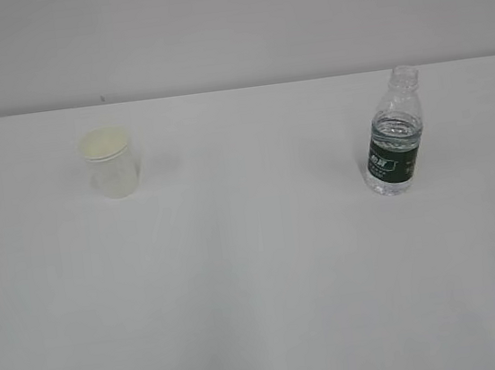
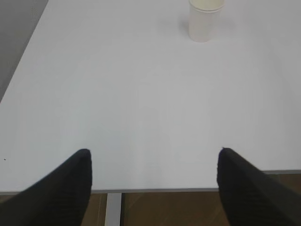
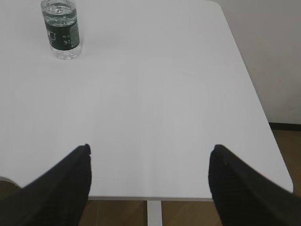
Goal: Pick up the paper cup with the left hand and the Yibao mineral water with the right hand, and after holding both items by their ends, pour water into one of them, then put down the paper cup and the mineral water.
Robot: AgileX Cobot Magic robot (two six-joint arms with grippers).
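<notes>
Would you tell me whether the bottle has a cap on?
No, the Yibao mineral water stands upright on the table with its neck open and uncapped.

Lighting was soft, even and fairly bright in all three views, with no hard-edged shadow anywhere. In the exterior view the matte white table [image 1: 261, 292] looked washed out, almost merging with the pale wall behind, and the whole picture was slightly soft and low in contrast. The small white paper cup [image 1: 111, 163] cast only a faint, diffuse shadow to its right; the small clear plastic bottle with the dark green label [image 1: 394, 134] showed small highlights on its ribbed body. In both wrist views the black gripper fingers [image 2: 70, 188] [image 3: 66, 188] were blurred, featureless dark shapes at the lower edge.
</notes>
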